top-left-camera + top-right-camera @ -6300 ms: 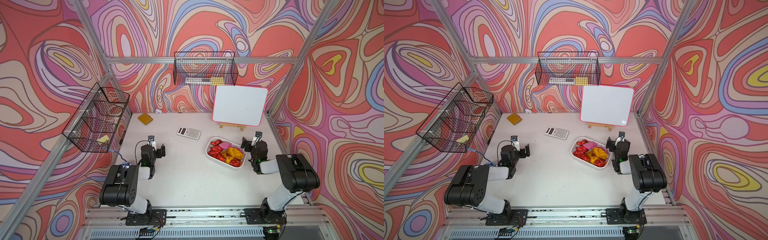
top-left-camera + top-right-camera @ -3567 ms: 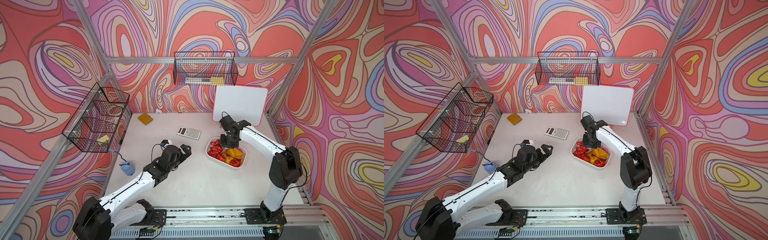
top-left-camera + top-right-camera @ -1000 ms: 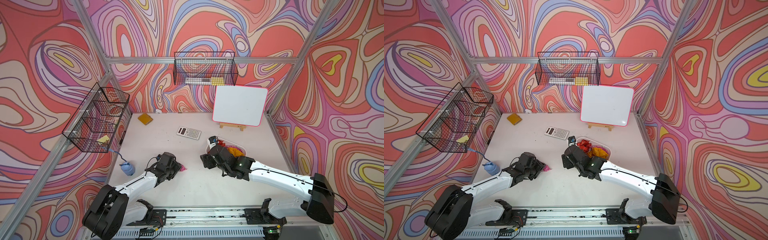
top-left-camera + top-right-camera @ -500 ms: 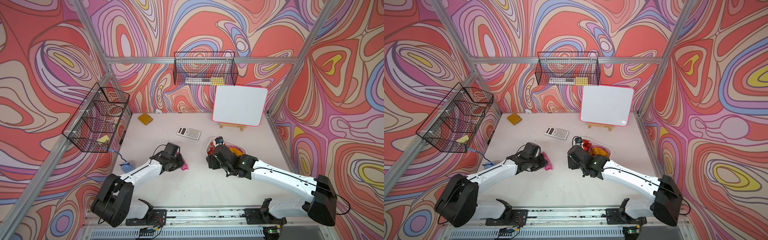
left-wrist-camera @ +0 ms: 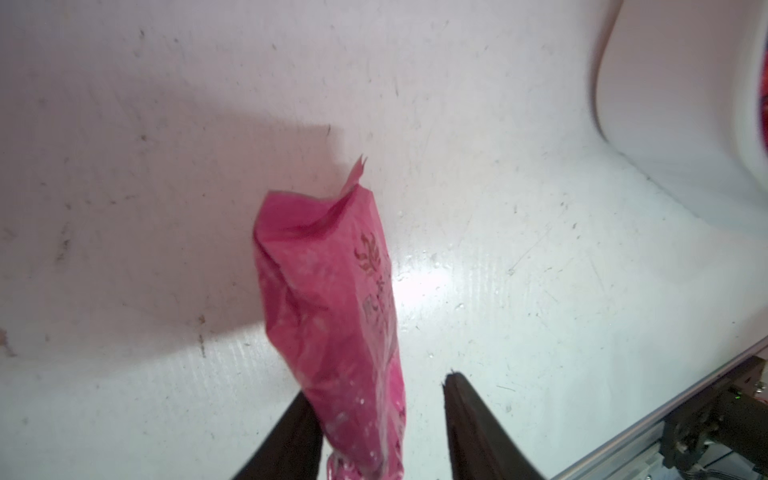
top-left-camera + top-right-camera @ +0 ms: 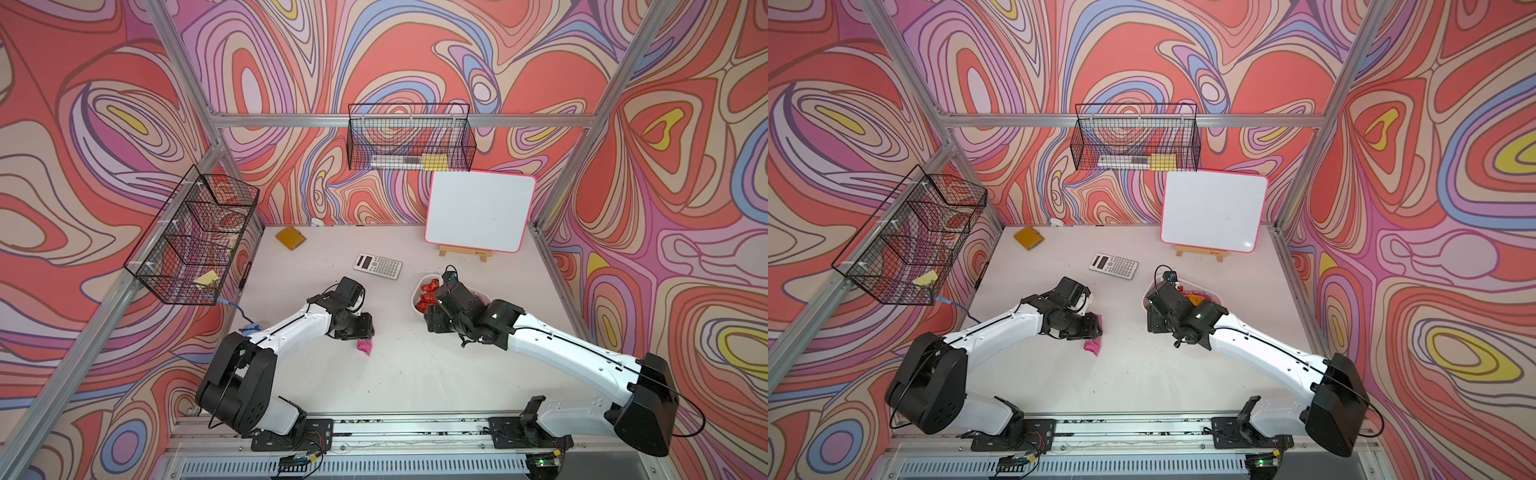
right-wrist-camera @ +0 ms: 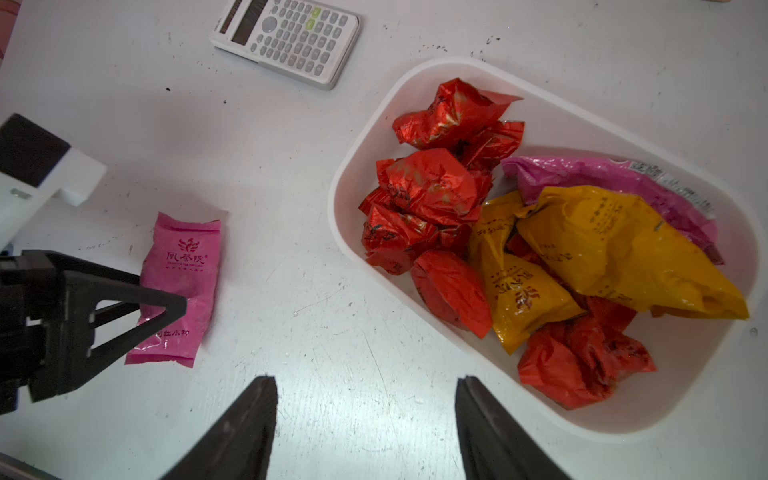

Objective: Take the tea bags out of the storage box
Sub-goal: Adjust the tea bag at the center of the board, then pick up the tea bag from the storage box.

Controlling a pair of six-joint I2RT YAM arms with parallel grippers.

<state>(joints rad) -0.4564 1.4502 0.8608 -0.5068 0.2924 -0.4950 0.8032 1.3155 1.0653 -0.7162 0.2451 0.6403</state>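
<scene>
Our left gripper (image 5: 380,386) is spread, leaving the pink tea bag (image 7: 183,257) on the table (image 7: 291,208) left of the storage box (image 7: 336,208); our right gripper (image 7: 365,380) hovers spread and empty, seemingly ready for another.

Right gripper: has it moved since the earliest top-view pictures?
Yes. The right gripper was right of the white plastic storage box; now it is beside its left edge.

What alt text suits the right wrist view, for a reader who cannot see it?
A white storage box holds red, orange-yellow and pink tea bags; one pink tea bag lies on the table outside it. The right gripper is open and empty, and a calculator lies nearby.
</scene>
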